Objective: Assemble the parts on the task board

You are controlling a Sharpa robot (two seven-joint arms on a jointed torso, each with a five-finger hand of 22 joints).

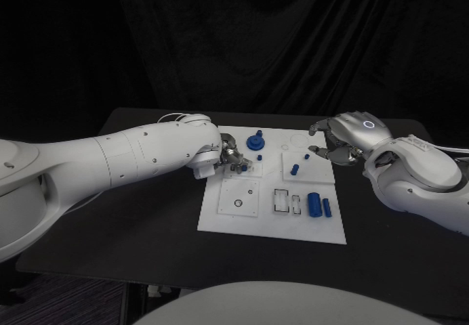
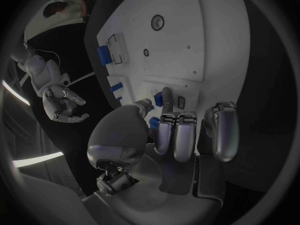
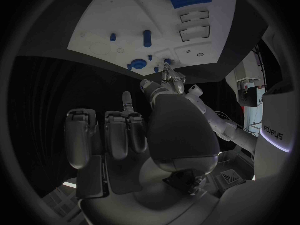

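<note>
Head view: on the white task board (image 1: 274, 227), a blue gear-like part (image 1: 256, 141) stands seated; 2 blue cylinders (image 1: 318, 204) lie loose. Left hand (image 1: 228, 157) seemingly pinches a small blue piece; right hand (image 1: 337, 145) curled, empty. Mostly unfinished.

The only legible lettering is "sharpa", upside down, on the white robot body in the right wrist view.
</note>
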